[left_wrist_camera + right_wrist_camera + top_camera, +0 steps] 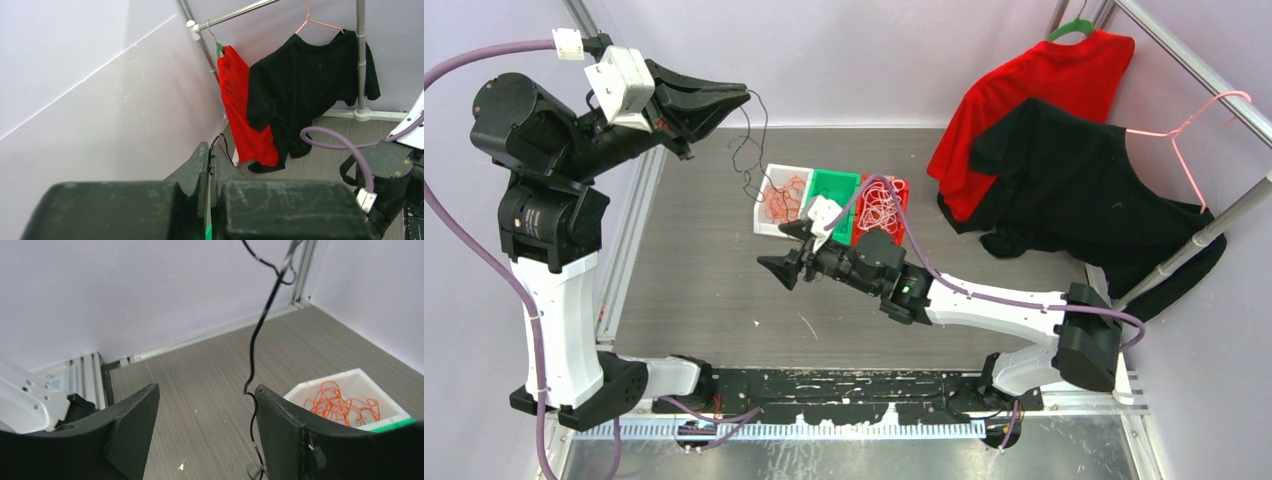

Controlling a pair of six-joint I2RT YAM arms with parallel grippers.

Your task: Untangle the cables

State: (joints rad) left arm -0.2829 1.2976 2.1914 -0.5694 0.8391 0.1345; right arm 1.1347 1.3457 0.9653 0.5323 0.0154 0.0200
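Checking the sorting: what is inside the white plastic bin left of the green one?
Tangled curly orange wire strands lie in the white plastic bin. A finger of the right gripper covers its near corner, so that part is unseen.

The surface [694, 290] is open left of the trays [836, 185]. A black cable [251, 360] hangs down across the way there. Hanging shirts [1074, 180] close the right back corner.
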